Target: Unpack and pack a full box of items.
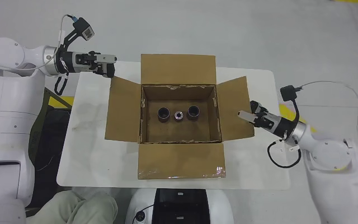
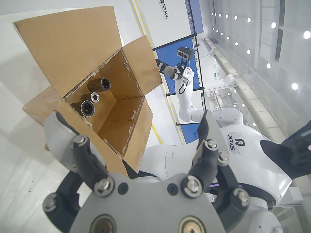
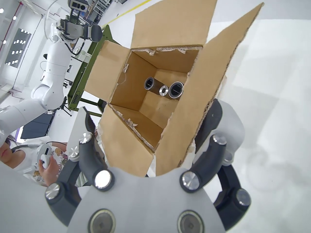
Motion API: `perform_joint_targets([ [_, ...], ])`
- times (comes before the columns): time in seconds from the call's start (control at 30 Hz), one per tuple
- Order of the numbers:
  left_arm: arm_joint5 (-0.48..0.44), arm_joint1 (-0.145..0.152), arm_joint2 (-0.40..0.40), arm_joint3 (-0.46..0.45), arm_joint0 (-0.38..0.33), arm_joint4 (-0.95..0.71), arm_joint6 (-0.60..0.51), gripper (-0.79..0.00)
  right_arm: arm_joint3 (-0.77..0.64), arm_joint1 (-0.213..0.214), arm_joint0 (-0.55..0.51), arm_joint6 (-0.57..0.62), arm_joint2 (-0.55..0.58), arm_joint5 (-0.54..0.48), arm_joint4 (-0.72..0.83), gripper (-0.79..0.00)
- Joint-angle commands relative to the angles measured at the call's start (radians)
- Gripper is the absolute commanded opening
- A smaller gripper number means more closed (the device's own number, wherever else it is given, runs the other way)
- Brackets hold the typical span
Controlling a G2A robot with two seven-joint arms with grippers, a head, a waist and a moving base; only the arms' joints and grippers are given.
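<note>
My left pincer (image 1: 108, 63) and my right pincer (image 1: 247, 116) are both wide and empty, one at each side of the open box (image 1: 179, 159) on the tabletop (image 1: 95, 140). Three metal cylinders (image 1: 178, 116) stand inside it.

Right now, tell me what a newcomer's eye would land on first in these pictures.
The open cardboard box at the middle of the white table, all four flaps spread, draws the eye first. On its floor three cylinders stand in a row: a small silver cylinder between two larger dark cylinders. The left gripper hangs open by the box's far left corner, the right gripper open by its right flap.
</note>
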Motion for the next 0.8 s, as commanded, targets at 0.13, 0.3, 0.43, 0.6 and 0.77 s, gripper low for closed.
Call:
perform_joint_targets([
  [0.13,0.0,0.0,0.0,0.0,0.0,0.0,0.0,0.0,-0.047,0.002,0.043,-0.004,-0.054,-0.013,0.003,0.0],
  [0.3,0.0,0.0,0.0,0.0,0.0,0.0,0.0,0.0,-0.062,0.0,0.086,-0.001,-0.134,-0.02,-0.017,0.0],
  [0.43,0.0,0.0,0.0,0.0,0.0,0.0,0.0,0.0,-0.056,-0.002,0.12,0.005,-0.208,-0.016,-0.04,0.0],
  [0.6,0.0,0.0,0.0,0.0,0.0,0.0,0.0,0.0,-0.027,-0.006,0.162,0.012,-0.29,-0.003,-0.066,0.0],
  [0.77,0.0,0.0,0.0,0.0,0.0,0.0,0.0,0.0,-0.006,-0.007,0.185,0.03,-0.345,0.01,-0.079,0.0],
])
